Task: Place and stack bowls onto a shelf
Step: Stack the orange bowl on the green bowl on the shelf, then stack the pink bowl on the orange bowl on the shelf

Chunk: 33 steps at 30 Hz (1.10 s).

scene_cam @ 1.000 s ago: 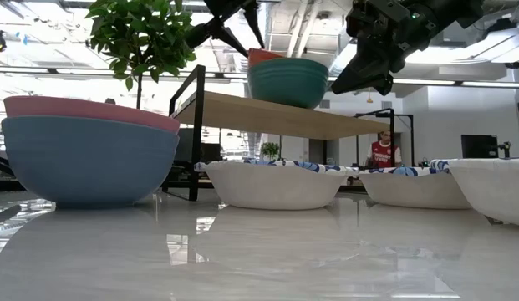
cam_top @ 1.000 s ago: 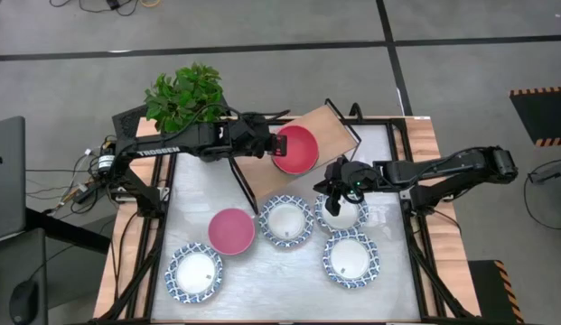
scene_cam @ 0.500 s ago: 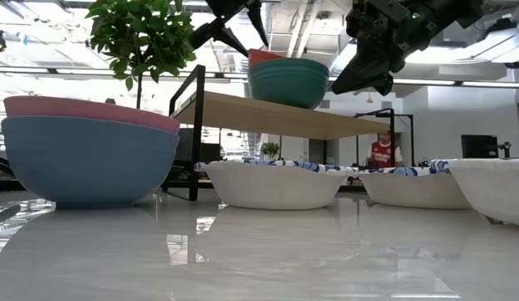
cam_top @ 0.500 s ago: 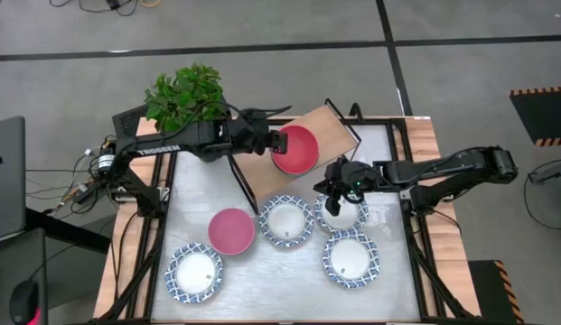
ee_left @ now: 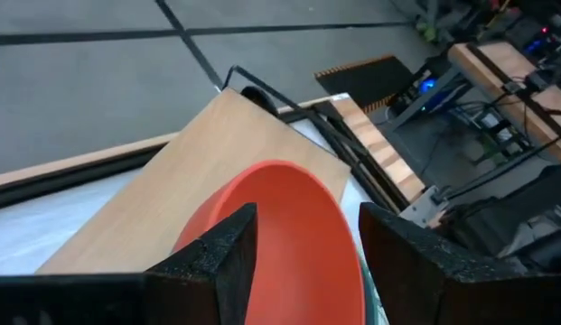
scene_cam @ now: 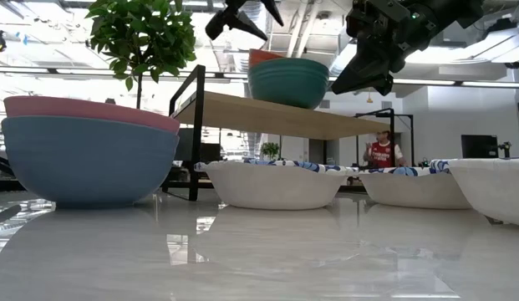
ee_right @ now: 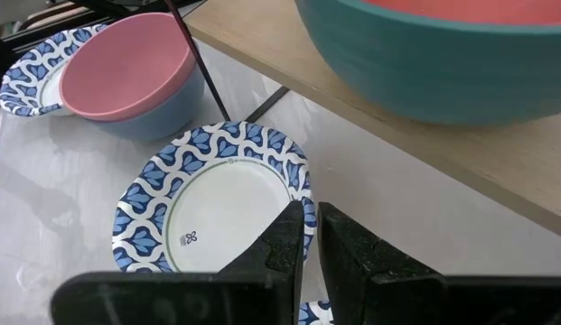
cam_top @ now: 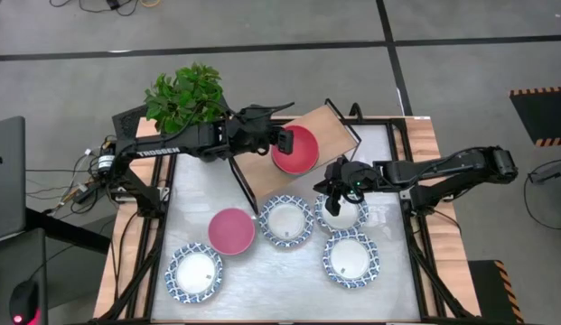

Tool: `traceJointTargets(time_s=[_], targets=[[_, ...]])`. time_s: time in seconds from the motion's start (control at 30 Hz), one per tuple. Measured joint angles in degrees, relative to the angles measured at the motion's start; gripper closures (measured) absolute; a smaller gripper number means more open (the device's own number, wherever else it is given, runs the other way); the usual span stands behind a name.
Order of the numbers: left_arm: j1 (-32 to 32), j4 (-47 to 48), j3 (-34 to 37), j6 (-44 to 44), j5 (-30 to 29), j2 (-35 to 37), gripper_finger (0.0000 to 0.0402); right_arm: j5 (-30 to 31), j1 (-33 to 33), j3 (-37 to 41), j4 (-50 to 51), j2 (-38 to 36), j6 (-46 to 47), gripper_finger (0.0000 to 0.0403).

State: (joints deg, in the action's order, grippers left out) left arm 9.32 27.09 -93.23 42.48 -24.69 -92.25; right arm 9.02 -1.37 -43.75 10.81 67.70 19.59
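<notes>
Your left end effector [ee_left: 303, 239] hangs open just above the red bowl [cam_top: 295, 149], which sits nested in the green bowl [scene_cam: 287, 82] on the shelf [cam_top: 325, 126]. Your right end effector [ee_right: 309, 236] is closed on nothing, with a patterned bowl [ee_right: 212, 194] below it and a pink bowl [ee_right: 126, 65] nested in a blue bowl [ee_right: 158, 113] beyond.

Left arm reaches in from the table's left side toward the far centre, forearm level, wrist raised. Left gripper [cam_top: 282, 137] sits high, fingers [ee_left: 212, 262] spread apart, nothing between them. Right arm stretches in from the right edge, elbow out, wrist bent down. Right gripper [cam_top: 339, 200] hangs low at table centre-right, fingers [ee_right: 285, 236] nearly together, a thin gap showing.
</notes>
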Motion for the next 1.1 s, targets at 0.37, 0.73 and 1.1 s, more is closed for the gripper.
traceJointTargets(time_s=[0.37, 0.73, 1.1], targets=[[0.25, 7.0, 0.0, 0.76, -0.29, 0.0, 0.0257, 0.0, 0.0, 0.0, 0.0, 0.0, -0.15, 0.0339], [0.47, 11.96, -0.02, 3.23, 2.77, -3.26, 0.0264, 0.0, 0.0, 0.0, -0.04, 0.0, -0.11, 0.0339], [0.6, 13.16, -0.02, 6.21, 0.02, -2.7, 0.0264, -0.04, -0.19, -0.02, 0.09, 0.0, 0.48, 0.0339]])
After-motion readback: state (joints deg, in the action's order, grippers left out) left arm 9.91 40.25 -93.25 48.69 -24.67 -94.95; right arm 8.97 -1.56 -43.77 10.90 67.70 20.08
